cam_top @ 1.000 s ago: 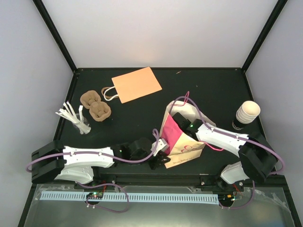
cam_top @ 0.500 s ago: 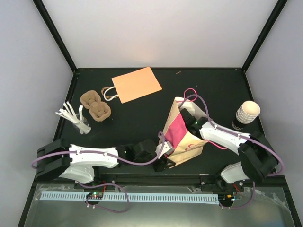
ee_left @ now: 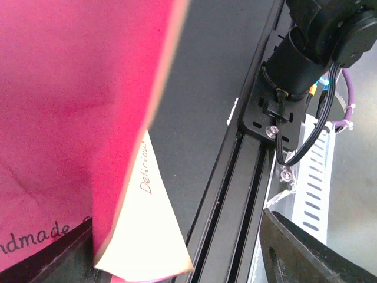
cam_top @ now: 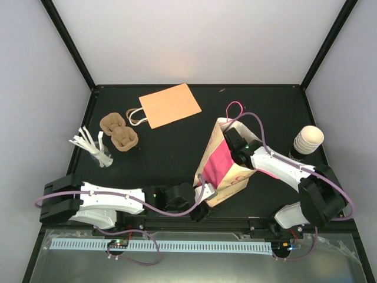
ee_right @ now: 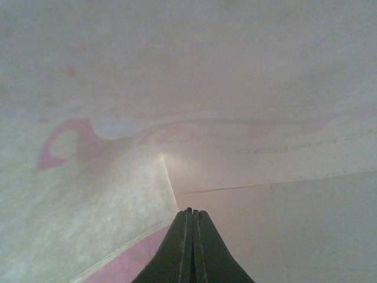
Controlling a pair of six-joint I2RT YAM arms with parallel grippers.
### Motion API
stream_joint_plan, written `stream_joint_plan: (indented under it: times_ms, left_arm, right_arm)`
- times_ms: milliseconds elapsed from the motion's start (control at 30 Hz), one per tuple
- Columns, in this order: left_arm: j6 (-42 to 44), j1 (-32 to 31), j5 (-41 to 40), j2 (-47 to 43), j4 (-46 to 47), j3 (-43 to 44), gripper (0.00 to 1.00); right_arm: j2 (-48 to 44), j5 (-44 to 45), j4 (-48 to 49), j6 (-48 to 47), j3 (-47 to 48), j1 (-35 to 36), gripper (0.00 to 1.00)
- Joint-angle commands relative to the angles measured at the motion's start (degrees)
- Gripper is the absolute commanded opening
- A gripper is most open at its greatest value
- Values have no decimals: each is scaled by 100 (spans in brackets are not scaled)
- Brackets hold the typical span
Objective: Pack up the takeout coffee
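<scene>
1. Top external view: my left fingers [cam_top: 204, 203] are spread around the lower corner of the paper bag [cam_top: 219, 166] and do not pinch it. Nothing holds that corner, so I judge the bag, which seems to lean, may slide or fall over.
2. My right fingers [ee_right: 189, 216] are pressed together inside the bag, with nothing between them that I can see. If they come out carelessly, they may drag the bag wall and close its mouth.
3. The takeout coffee [cam_top: 308, 140] stands upright, outside the bag and well apart to the right of my right fingers. A hurried reach could knock it over.
</scene>
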Motion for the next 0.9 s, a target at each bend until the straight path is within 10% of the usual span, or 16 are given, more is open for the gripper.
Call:
stream_joint_plan:
  times_ms: [0,600,867]
  left_arm:
    - [-26,-154,385,20,-54,-106,68]
    - [1761,-1499,-2051,541,-109,110,43]
    - [1209,-1317,-2136,361,18,66,50]
  right_arm:
    - [-133,86,201,71,216,-212,1]
    - [-239,52,-147,-221,503,-488,1]
    - [-232,285,-434,-717,656,-504,1]
